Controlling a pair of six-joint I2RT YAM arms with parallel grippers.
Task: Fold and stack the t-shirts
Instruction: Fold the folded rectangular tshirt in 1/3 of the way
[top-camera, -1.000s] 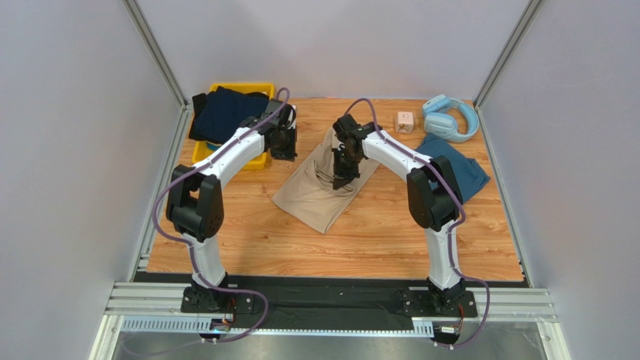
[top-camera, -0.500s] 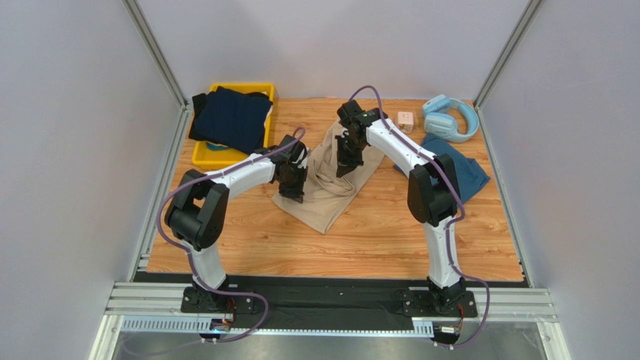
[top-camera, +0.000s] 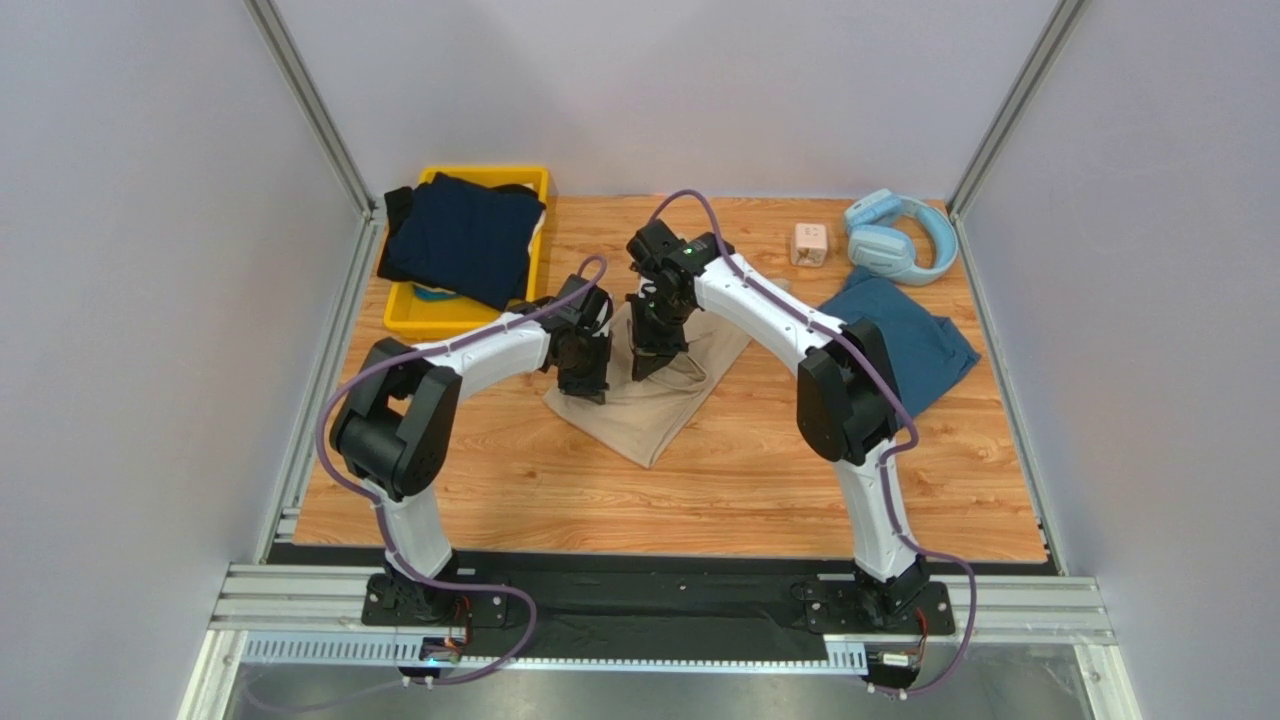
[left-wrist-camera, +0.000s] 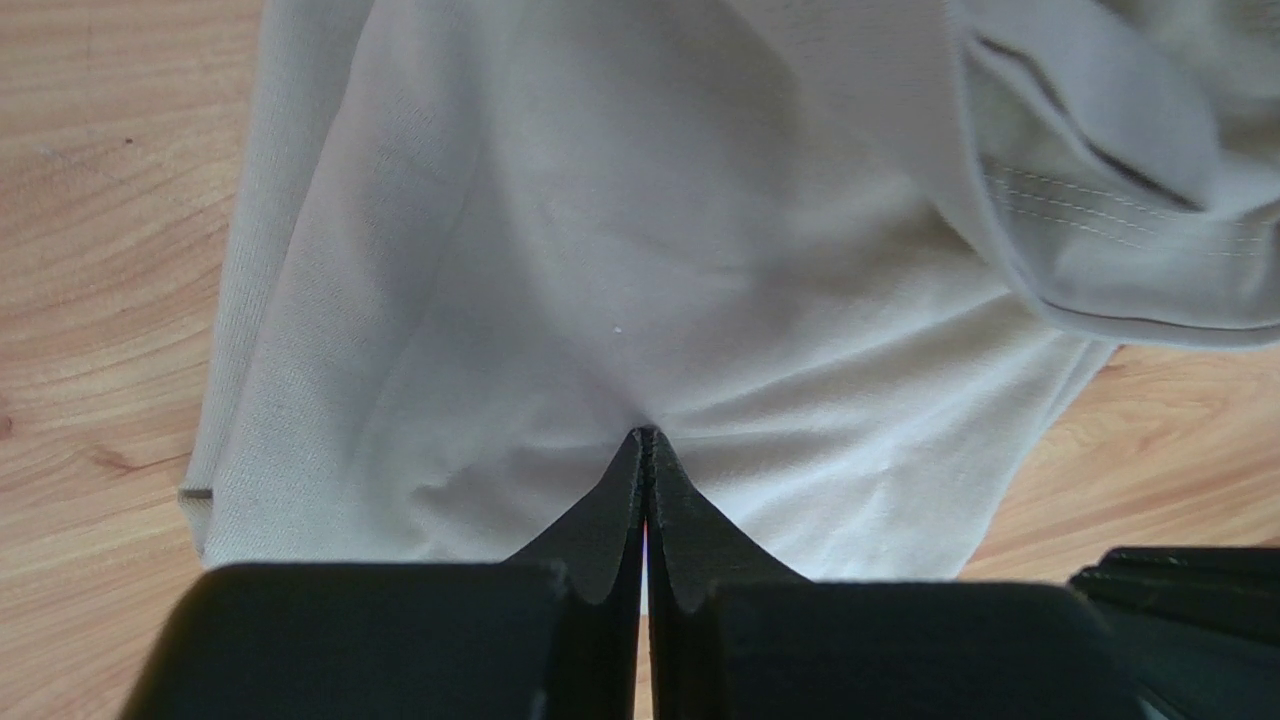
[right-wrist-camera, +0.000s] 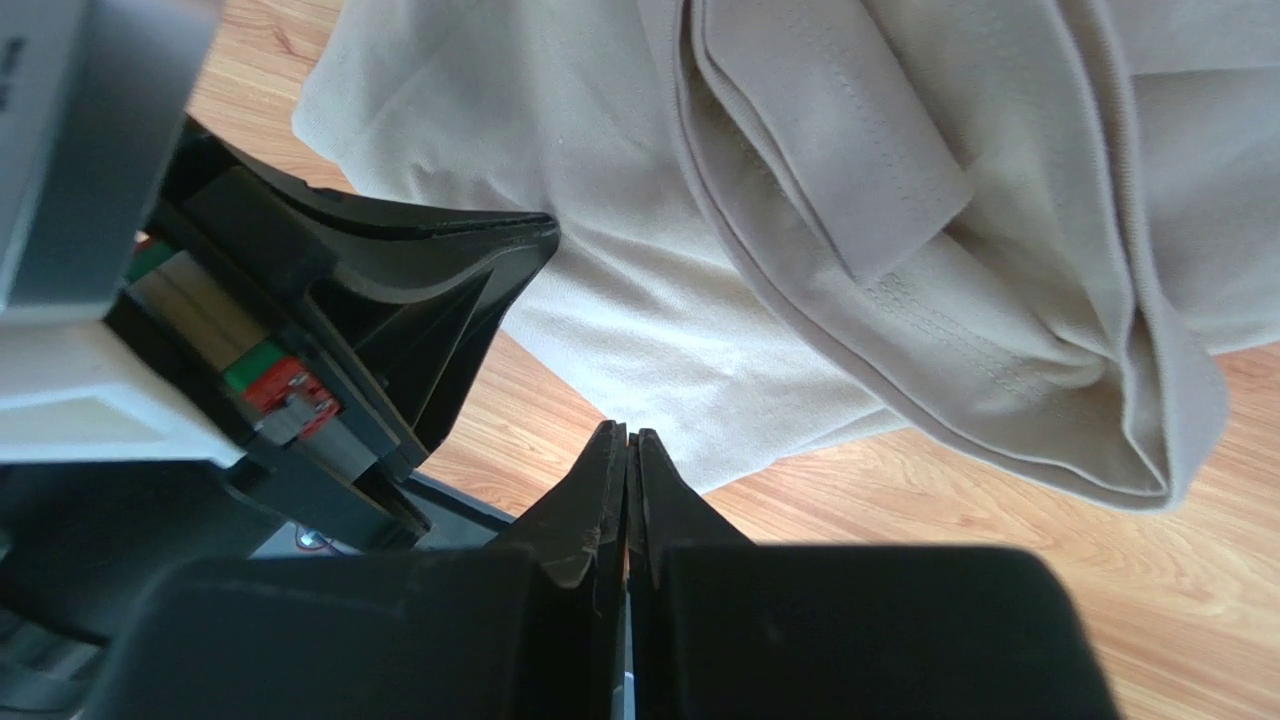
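Note:
The beige t-shirt (top-camera: 661, 413) lies crumpled mid-table, its upper part folded over itself (right-wrist-camera: 932, 255). My left gripper (top-camera: 583, 386) is shut, its tips (left-wrist-camera: 646, 438) pressing down on the shirt's flat cloth (left-wrist-camera: 601, 225), where creases run together. Just right of it my right gripper (top-camera: 648, 365) is shut too. Its tips (right-wrist-camera: 628, 435) hang over the shirt's cloth, holding nothing. The teal-blue t-shirt (top-camera: 906, 342) lies at the right. The dark navy t-shirt (top-camera: 458, 237) rests on the yellow bin.
The yellow bin (top-camera: 416, 312) stands at the back left. Light-blue headphones (top-camera: 899, 236) and a small pale cube (top-camera: 812, 243) sit at the back right. The left gripper's body (right-wrist-camera: 376, 300) is close beside my right fingers. Bare wood shows along the front.
My left arm swung from the yellow bin down onto the beige shirt's left part. My right gripper moved left, and the shirt's upper part lay bunched as before. Both stayed shut.

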